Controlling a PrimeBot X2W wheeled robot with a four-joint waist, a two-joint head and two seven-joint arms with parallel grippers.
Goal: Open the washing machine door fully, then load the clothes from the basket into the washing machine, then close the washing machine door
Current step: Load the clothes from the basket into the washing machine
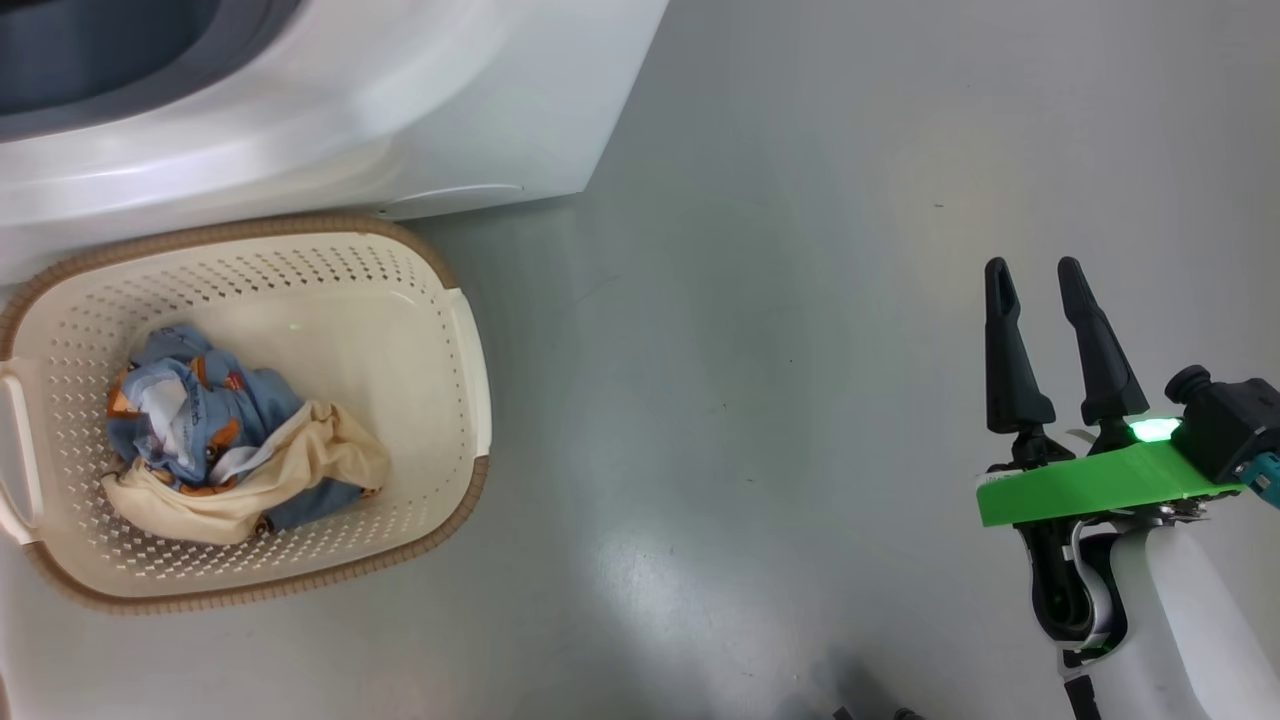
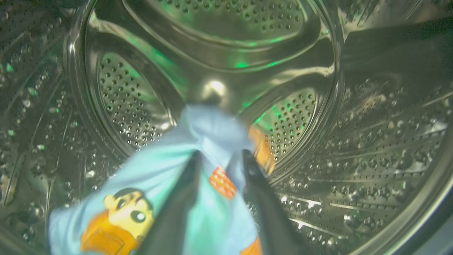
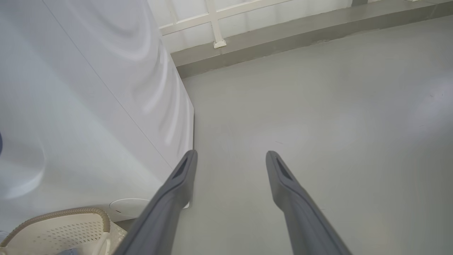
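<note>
Firstly, head view: the basket [image 1: 300, 268] stands on the floor [image 1: 760, 350] just beside the washing machine [image 1: 400, 100]; the clothes [image 1: 230, 440], blue print and cream, lie bunched in it; the right gripper [image 1: 1033, 268] hovers over bare floor, fingers spread and empty. Left wrist view: the left gripper [image 2: 222, 156] is inside the steel drum [image 2: 131, 102]; its fingers stand parted, a blue printed garment [image 2: 198, 131] draped loosely between them. Right wrist view: the spread fingers point along the floor beside the machine's white side.

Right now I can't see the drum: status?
Left hand in drum, parted, blue garment draped on it. Right hand open, empty. More clothes in basket. Nothing blocking.
</note>
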